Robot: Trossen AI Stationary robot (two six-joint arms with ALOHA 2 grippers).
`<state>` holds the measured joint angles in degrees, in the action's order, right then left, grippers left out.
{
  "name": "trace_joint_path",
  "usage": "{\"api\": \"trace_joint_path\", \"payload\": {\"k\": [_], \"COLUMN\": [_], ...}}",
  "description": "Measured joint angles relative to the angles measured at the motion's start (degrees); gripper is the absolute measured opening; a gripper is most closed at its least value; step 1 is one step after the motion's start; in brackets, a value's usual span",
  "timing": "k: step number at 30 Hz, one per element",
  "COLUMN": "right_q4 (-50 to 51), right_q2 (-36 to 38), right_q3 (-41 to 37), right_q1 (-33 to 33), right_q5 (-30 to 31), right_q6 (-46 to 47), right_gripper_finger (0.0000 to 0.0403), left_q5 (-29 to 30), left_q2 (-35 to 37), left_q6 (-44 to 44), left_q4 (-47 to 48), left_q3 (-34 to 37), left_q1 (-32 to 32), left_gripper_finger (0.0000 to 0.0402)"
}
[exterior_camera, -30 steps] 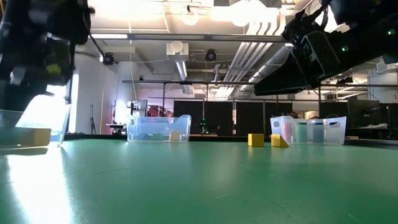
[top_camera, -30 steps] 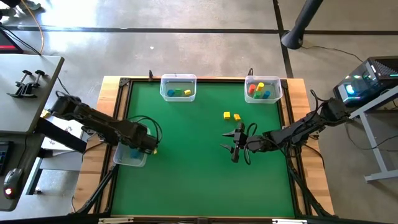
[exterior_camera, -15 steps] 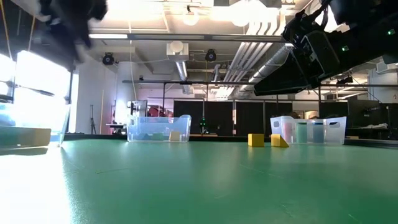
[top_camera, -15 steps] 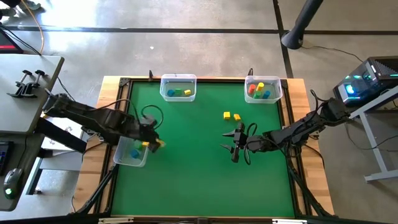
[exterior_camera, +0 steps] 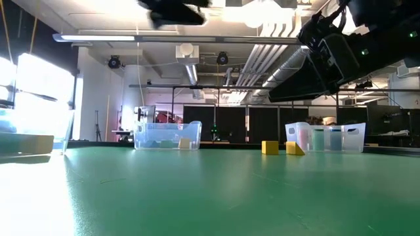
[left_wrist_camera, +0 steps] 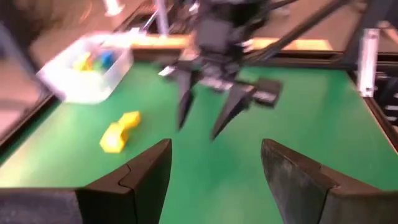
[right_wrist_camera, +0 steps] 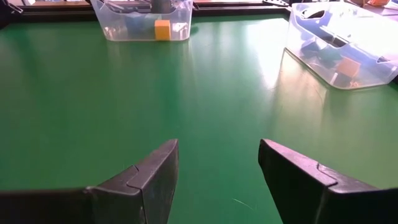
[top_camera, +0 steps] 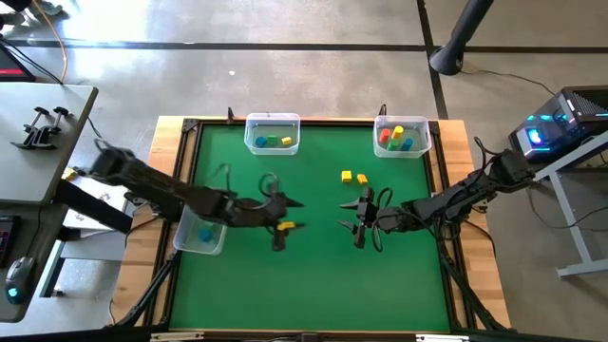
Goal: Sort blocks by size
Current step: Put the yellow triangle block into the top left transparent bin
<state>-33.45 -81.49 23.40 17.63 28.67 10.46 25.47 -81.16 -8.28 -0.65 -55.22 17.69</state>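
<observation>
Your left gripper (top_camera: 281, 224): jaws apart, empty, above mid-table | your right gripper (top_camera: 359, 220): jaws apart, empty, facing it | two yellow blocks (top_camera: 353, 177) loose near the far-right bin (top_camera: 425, 139) | other blocks (top_camera: 274, 142) binned

Overhead straight down on green table (top_camera: 313, 266); low level across it; wrists forward over mat, shared by all.

Bright overhead lamps; L wrist view blurred, maybe motion.

Open green mat (top_camera: 313, 275) between claws; two yellow blocks (top_camera: 353, 177) beyond.
</observation>
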Motion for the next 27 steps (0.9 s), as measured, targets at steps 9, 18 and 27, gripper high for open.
{"api": "trace_joint_path", "payload": {"k": [9,18,27], "right_q4": [3.6,28.3,55.1], "right_q2": [0.0,6.2,15.2], "right_q3": [0.0,0.0,0.0], "right_q1": [0.1,2.5,7.0], "right_q5": [-0.1,7.9,7.7], "right_q6": [0.5,12.5,29.1], "right_gripper_finger": [0.0222,0.0222,0.0222], "left_q5": [-13.6,-19.5,-24.0], "left_q2": [-20.1,-30.7,-33.6], "left_q6": [6.3,3.4,3.3], "left_q4": [-30.9,-45.0,-47.8], "left_q3": [0.1,0.1,0.1], "left_q1": [-4.4,-9.3,-14.3], "left_gripper_finger": [0.0234,0.0234,0.0234]}}
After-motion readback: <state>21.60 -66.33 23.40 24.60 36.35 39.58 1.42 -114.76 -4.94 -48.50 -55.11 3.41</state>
